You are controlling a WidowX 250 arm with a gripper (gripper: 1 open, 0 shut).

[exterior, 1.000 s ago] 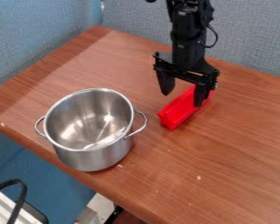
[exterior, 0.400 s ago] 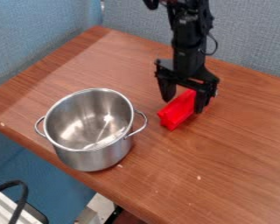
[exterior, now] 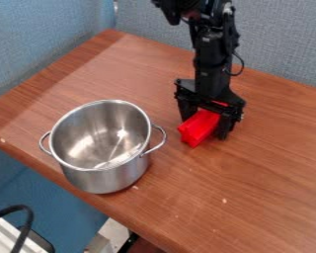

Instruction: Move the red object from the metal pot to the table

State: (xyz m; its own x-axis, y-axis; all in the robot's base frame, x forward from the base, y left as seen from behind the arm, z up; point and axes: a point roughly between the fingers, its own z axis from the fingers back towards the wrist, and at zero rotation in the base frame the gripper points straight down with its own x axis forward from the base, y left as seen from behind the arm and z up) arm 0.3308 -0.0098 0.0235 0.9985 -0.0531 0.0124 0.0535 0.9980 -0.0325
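You have the gripper point(exterior: 207, 121) pointing down, w/ its two fingers spread open, one on each side of the red block point(exterior: 200, 126). The block lies flat on the wood table point(exterior: 247, 183), outside of the pot, near the pot's handle side but well apart from it. Its near end comes out from between the fingers toward the camera; the far part is partly hidden behind the gripper, so you cannot see all of it. Whether the fingers touch the block sides, I cannot tell from this view.

The metal pot point(exterior: 102, 146) stands upright on the table, approx. at the left edge of the view's wood surface, w/o lid. You can look in it: the inside is bare shiny metal, w/ nothing in it. Its two loop handles are on opposite sides, one of them on the side toward the block.

For the count, you have: 1 red block, 1 pot w/ 2 handles, 1 gripper w/ 2 fingers, 1 table. At the bottom left corner there is also 1 black cable point(exterior: 19, 210), beside the table, partly cut by the frame.
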